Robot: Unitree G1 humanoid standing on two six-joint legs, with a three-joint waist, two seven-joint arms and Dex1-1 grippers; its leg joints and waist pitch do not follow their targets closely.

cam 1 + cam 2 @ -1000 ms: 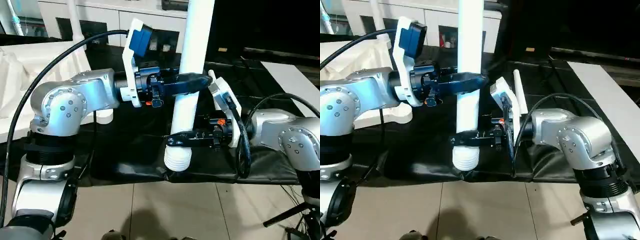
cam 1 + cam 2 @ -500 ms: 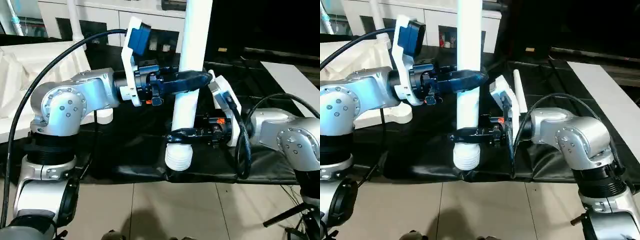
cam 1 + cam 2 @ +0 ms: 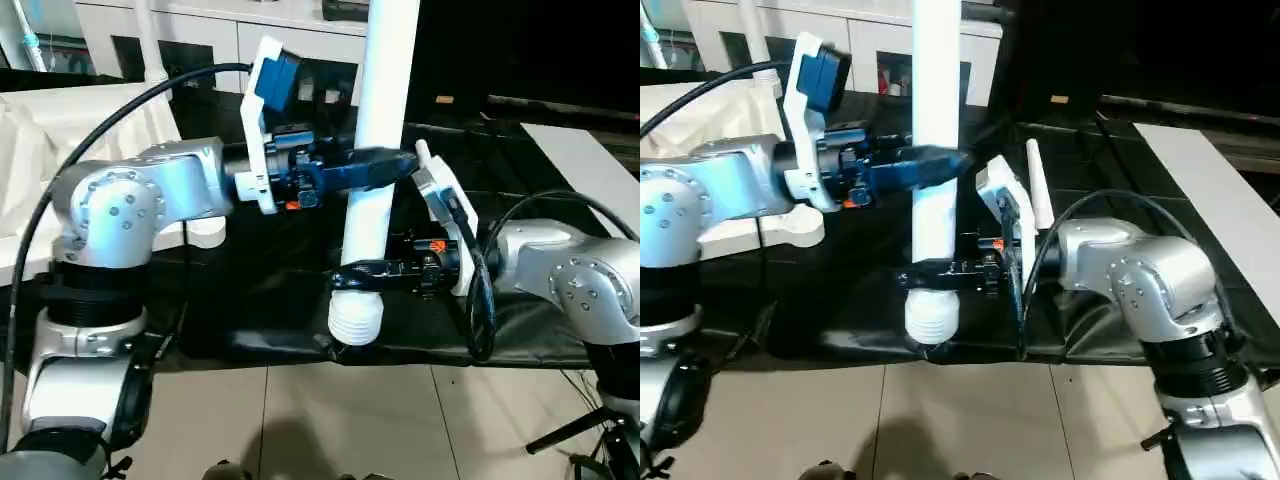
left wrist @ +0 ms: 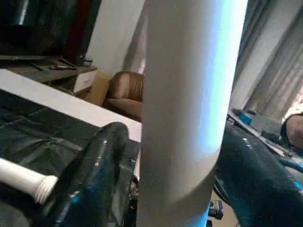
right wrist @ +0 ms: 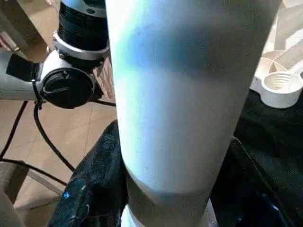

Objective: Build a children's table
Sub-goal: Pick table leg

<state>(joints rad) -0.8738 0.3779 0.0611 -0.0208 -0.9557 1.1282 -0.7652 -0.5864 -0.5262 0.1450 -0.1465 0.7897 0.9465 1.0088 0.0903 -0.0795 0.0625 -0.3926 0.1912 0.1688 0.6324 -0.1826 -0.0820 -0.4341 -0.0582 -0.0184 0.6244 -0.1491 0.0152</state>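
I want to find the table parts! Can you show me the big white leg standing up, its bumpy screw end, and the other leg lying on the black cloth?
upright leg (image 3: 372,190), left eye view, middle of the tube.
threaded end (image 3: 356,322), left eye view, ribbed bottom.
lying leg (image 3: 1039,188), right eye view, mid-shaft.

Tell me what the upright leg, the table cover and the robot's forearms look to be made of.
Table leg: likely white plastic, smooth and matte-to-satin, with moulded thread ridges at its lower end.
Table cover: seemingly thin black plastic sheet, glossy and creased.
Forearms: apparently metal with a silver satin finish, though painted plastic cannot be ruled out.
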